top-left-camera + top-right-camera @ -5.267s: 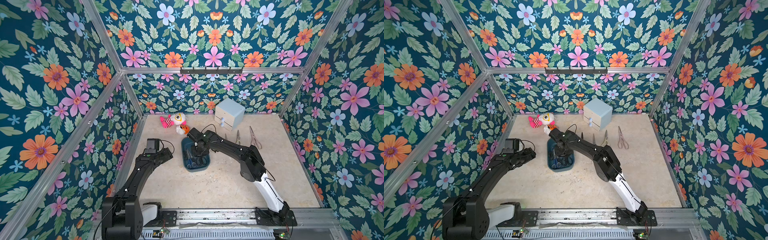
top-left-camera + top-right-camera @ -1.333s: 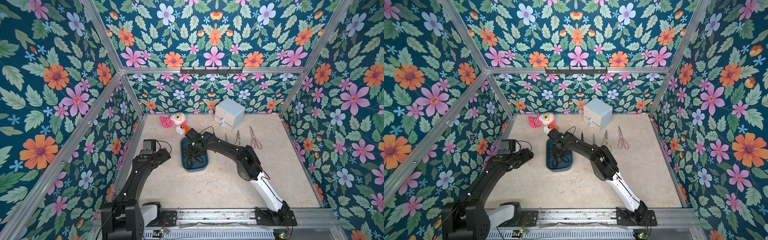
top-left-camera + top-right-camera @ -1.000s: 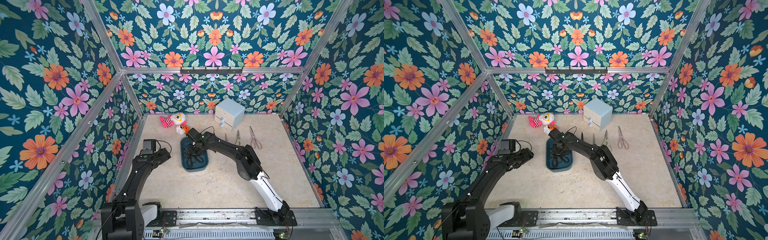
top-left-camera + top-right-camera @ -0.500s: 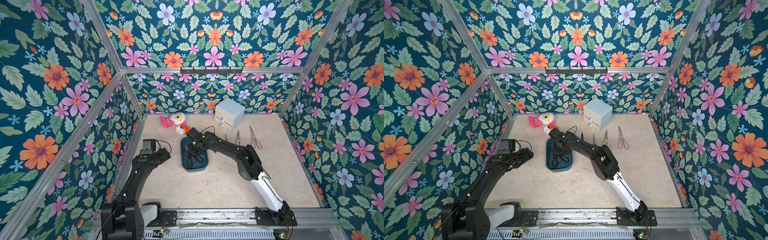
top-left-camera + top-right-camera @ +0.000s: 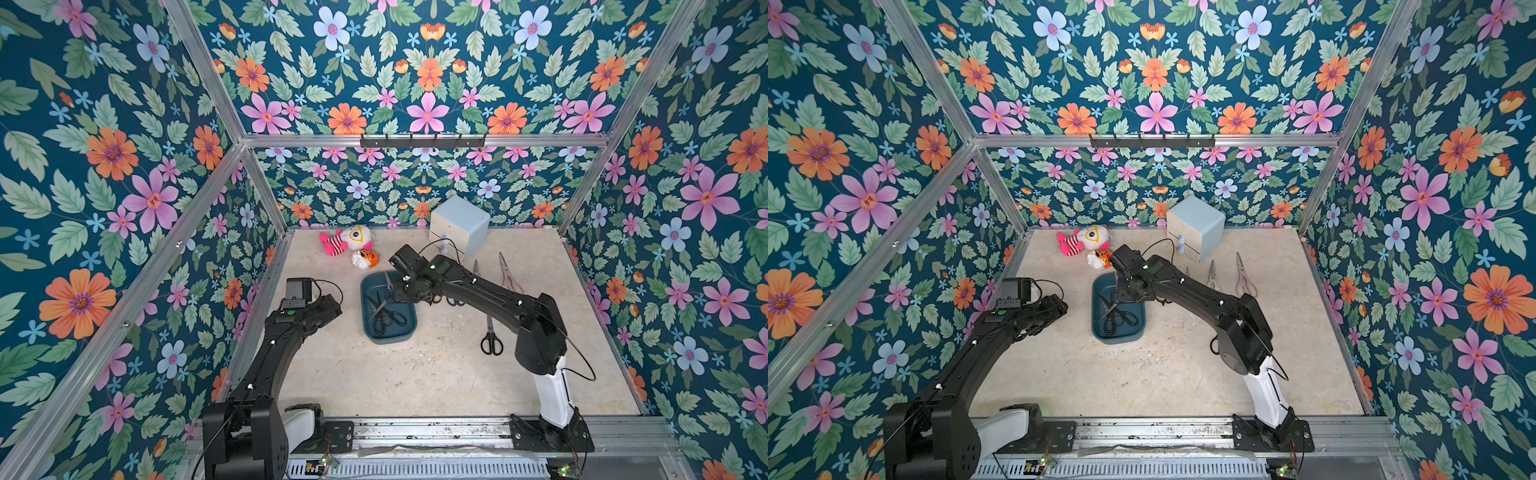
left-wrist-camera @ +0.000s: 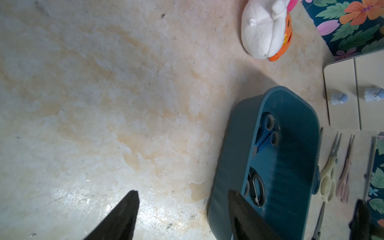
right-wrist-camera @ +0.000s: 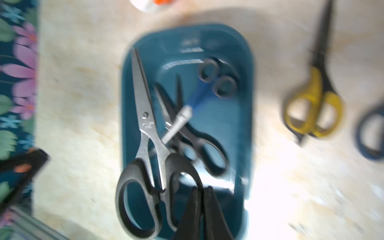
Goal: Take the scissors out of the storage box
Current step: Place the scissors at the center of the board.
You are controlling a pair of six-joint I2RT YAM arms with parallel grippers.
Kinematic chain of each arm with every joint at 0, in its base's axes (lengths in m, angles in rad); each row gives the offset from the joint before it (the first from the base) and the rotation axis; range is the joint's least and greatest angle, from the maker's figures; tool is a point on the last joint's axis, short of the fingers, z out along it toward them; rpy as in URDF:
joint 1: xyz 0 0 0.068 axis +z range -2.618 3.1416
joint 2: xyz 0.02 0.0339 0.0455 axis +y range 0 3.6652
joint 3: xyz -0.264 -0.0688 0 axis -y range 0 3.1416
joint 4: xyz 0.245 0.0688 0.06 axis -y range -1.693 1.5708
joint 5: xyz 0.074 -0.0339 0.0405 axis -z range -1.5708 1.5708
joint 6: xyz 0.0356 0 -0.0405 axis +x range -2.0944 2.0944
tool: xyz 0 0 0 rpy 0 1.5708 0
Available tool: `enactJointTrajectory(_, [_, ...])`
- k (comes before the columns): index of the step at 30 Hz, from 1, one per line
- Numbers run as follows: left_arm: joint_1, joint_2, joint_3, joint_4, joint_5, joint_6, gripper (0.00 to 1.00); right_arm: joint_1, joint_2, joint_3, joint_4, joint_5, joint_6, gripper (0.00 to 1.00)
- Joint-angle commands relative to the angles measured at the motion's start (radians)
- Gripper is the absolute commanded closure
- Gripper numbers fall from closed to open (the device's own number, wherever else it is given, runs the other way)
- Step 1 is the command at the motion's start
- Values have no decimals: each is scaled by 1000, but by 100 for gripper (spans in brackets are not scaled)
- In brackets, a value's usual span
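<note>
Near the table's (image 5: 395,374) left edge the left hand (image 6: 181,194) is hovering over bare tabletop just beside the storage box (image 5: 390,341), its fingers standing apart and holding nothing.

The box is sitting a little left of the table's middle, toward the far edge. Three pairs are showing in it: the large black-handled scissors (image 7: 149,133), a smaller black-handled pair (image 7: 207,153) and the blue-handled scissors (image 7: 199,97), whose pale tip is lying across the smaller black-handled one.

Over the box's far right corner the right hand (image 7: 201,190) is reaching down with its fingers pressed together. It appears to be pinching one handle loop of the large pair, though the fingers are hiding the contact itself.

Further right, the yellow-black scissors (image 7: 313,104) and a black-handled pair (image 5: 491,338) are already lying on the table.

The steel blades are making these scissors stiff, slick and pointed. A pair held by one plastic loop is likely to be swinging tip-down and gaping open. The neck just behind the pivot screw is offering the steadier hold. The crossing blue pair is at risk of being dragged along.
</note>
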Motion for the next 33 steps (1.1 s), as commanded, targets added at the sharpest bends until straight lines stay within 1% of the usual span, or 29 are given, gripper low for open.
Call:
enactJointTrajectory(1, [-3,-7,-20,39,26,-24,28,-9,-119,-165,-6,91,17,100])
enactJointTrajectory(5, [-12,-18,-55,69,26,-48,28,-31,-295,-430,31,118,76,100])
enactJointTrajectory(8, [-23,-18,-75,85,36,-63,28,-51,-416,-593,55,116,125,100])
enactJointTrajectory(11, [-42,-18,-81,85,18,-69,28,-57,-489,-716,91,115,145,100])
enactJointTrajectory(14, [-63,-15,-82,88,5,-81,28,-62,-509,-795,99,121,155,100])
enactJointTrajectory(17, [-90,-27,-81,81,-16,-98,28,-64,-493,-840,94,148,163,100])
enactJointTrajectory(22, [-125,-57,-92,60,-49,-119,28,-82,-442,-863,115,177,164,100])
enactJointTrajectory(27, [-135,-86,-104,36,-65,-123,28,-87,-373,-840,143,197,104,100])
enactJointTrajectory(33, [-136,-110,-112,21,-77,-129,29,-90,-293,-817,139,196,87,100])
